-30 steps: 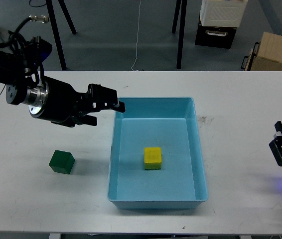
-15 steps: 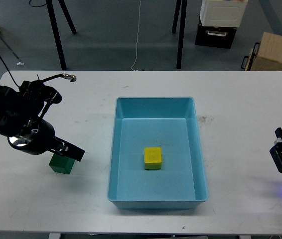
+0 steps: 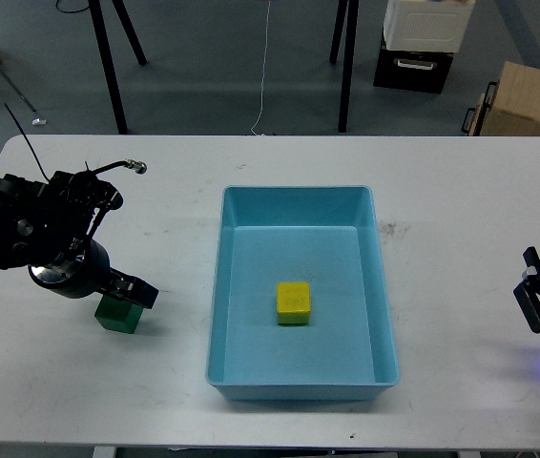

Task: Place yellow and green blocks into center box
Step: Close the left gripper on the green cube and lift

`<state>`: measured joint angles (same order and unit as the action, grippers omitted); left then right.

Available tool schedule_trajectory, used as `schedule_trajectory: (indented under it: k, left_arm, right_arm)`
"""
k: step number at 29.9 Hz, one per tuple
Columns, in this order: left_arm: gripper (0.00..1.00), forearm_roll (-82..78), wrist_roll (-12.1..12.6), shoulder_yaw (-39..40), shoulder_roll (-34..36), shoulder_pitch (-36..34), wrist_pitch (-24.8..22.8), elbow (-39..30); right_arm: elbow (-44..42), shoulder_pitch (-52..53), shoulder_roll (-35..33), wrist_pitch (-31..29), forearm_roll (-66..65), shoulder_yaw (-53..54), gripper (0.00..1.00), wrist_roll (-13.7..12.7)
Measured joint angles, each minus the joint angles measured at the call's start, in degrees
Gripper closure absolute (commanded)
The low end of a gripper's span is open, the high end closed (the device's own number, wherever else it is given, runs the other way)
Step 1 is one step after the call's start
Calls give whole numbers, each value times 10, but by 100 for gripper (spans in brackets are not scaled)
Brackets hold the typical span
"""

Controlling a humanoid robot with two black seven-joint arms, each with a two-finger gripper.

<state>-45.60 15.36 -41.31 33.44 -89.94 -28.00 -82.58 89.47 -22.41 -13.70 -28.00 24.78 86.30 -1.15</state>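
Note:
The yellow block (image 3: 293,302) lies inside the light blue center box (image 3: 295,191), near its middle. The green block (image 3: 116,317) sits on the white table, left of the box. My left gripper (image 3: 123,295) points down directly over the green block and hides its top. One dark finger (image 3: 140,293) shows at the block's right side, and the rest is too dark to tell apart. My right gripper (image 3: 535,291) is at the right edge of the table, open and empty, far from both blocks.
The white table (image 3: 461,191) carries only the box and the green block. Beyond its far edge stand tripod legs (image 3: 344,67), a white bin on a black crate (image 3: 421,38) and a cardboard box (image 3: 528,100).
My left arm swung from beside the box's top left corner down and left to the green block, then settled slightly lower over it. The blocks and the right arm stayed put.

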Motion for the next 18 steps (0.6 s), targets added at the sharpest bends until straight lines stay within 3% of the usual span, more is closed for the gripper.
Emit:
schedule_trajectory:
  k: [9, 12, 13, 16, 18]
  left_arm:
    - [0, -33, -2, 3, -10, 54, 0, 38]
    - [6, -39, -1, 14, -11, 67, 0, 39]
    - [16, -43, 0, 18, -11, 71, 0, 39]
    - [61, -68, 2, 27, -11, 76, 0, 35]
    - [80, -89, 3, 28, -11, 78, 0, 33]
  right_arm:
    - [0, -3, 1, 0, 0, -1, 0, 0]
    - [0, -6, 1, 0, 0, -1, 0, 0]
    - [0, -7, 1, 0, 0, -1, 0, -1]
    - [0, -9, 2, 0, -1, -1, 0, -2]
    - [-1, -10, 3, 0, -1, -1, 0, -2]
